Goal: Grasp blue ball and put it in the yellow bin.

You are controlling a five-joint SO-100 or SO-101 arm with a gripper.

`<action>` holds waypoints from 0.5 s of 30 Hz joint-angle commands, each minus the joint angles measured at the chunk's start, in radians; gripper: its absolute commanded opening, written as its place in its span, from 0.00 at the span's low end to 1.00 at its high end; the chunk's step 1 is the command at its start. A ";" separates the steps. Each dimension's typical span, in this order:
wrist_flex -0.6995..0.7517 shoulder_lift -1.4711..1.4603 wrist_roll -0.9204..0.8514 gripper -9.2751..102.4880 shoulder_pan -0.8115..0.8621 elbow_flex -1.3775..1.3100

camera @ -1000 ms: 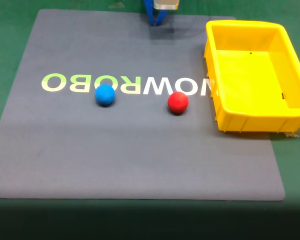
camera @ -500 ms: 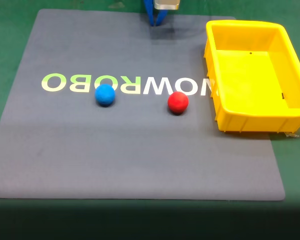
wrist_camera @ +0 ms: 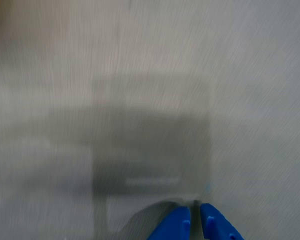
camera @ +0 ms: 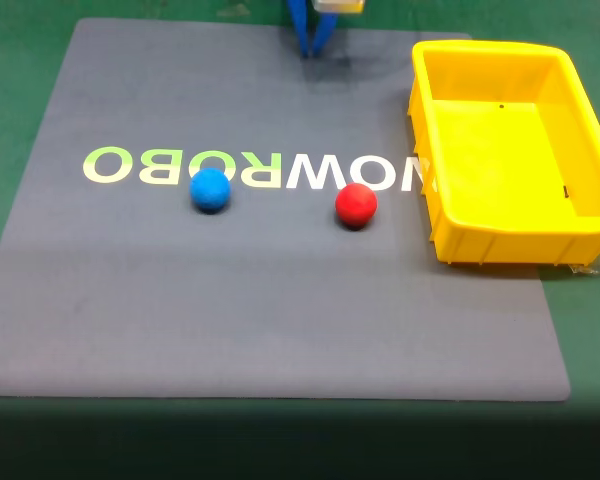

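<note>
At mat's far edge, blue two-finger gripper (wrist_camera: 195, 220) nearly closed, empty; away from matte red ball (camera: 356, 205) and small blue ball (camera: 210, 189).

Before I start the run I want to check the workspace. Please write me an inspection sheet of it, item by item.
Surface: grey mat printed with letters, on a green table.
Job's things: blue ball free on the mat; yellow bin at the mat's right edge, nothing inside.
Clutter: red ball between ball and bin.
Grippers: gripper at the mat's far edge, fingertips nearly together in the wrist view, holding nothing.
Cables: nothing seen.
Surroundings: nothing seen.
</note>
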 commanded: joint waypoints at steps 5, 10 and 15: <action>-0.402 -0.189 -0.149 0.45 0.176 -0.163; -0.431 -0.558 -0.196 0.46 0.244 -0.465; -0.459 -0.923 -0.196 0.45 0.284 -0.762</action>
